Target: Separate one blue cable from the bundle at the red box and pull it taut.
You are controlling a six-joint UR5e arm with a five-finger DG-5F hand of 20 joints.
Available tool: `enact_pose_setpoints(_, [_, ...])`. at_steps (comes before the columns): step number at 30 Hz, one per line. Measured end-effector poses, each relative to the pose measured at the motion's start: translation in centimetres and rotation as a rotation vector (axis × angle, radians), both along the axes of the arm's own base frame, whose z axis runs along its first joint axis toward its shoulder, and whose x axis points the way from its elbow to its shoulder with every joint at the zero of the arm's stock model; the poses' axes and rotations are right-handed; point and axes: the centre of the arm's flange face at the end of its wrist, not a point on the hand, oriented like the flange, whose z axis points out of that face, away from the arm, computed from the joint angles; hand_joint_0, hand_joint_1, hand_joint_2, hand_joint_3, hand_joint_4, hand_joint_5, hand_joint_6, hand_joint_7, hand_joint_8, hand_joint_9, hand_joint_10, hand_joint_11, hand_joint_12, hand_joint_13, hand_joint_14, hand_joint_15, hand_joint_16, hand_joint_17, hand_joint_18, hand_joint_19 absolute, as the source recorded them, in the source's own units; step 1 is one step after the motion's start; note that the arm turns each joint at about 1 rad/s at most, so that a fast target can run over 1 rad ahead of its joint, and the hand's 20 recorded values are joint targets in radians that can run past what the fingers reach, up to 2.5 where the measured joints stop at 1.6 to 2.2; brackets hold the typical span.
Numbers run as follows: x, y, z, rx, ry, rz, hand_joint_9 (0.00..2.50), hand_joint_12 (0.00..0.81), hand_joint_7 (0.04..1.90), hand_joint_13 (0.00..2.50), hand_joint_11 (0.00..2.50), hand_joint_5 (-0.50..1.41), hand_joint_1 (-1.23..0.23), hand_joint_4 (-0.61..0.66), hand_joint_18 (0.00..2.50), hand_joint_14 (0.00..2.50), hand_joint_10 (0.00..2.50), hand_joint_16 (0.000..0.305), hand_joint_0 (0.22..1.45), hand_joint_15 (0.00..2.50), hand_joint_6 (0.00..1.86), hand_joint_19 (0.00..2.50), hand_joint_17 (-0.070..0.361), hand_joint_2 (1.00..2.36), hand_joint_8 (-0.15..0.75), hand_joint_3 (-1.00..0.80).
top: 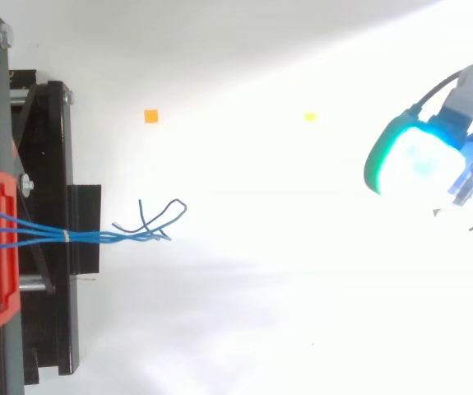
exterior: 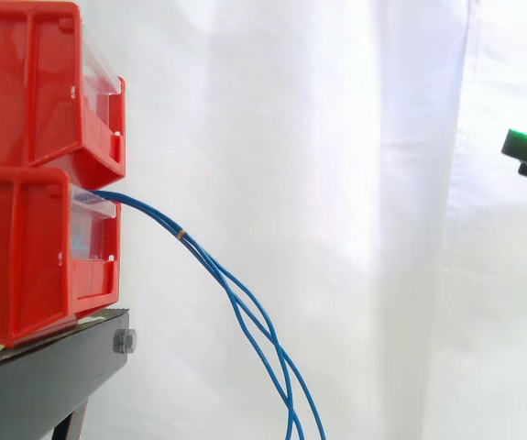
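Hand (top: 417, 160) sits well apart from the blue cables (exterior: 236, 298); I cannot tell whether it is wide or closed. Cables exit the lower red box (exterior: 34, 257), tied by a yellow band (exterior: 182, 235). Risk: snagging several strands, since they cross below it.

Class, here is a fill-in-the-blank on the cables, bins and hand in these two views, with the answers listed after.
The cables are ___ in colour. They come out of the ___ of the two stacked bins. A ___ band ties them together. The hand touches ___ of them.
Missing words: blue; lower; yellow; none.
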Motion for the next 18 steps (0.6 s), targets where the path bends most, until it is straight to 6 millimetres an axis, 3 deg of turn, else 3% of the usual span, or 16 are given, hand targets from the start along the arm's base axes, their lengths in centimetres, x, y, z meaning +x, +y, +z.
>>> enact_pose_setpoints(10, [3.2, 1.5, -2.4, -0.122, -0.062, -0.014, 0.71, 0.351, 0.81, 0.76, 0.51, -0.21, -0.64, 0.27, 0.67, 0.01, 0.01, 0.044, 0.58, 0.39, 0.50, 0.59, 0.098, 1.00, 0.304, -0.47])
enact_pose_setpoints(18, [5.5, 2.5, -2.9, -0.187, -0.104, -0.045, 0.68, 0.353, 0.82, 0.74, 0.50, -0.21, -0.65, 0.27, 0.63, 0.01, 0.01, 0.043, 0.57, 0.38, 0.50, 0.56, 0.097, 1.00, 0.299, -0.47])
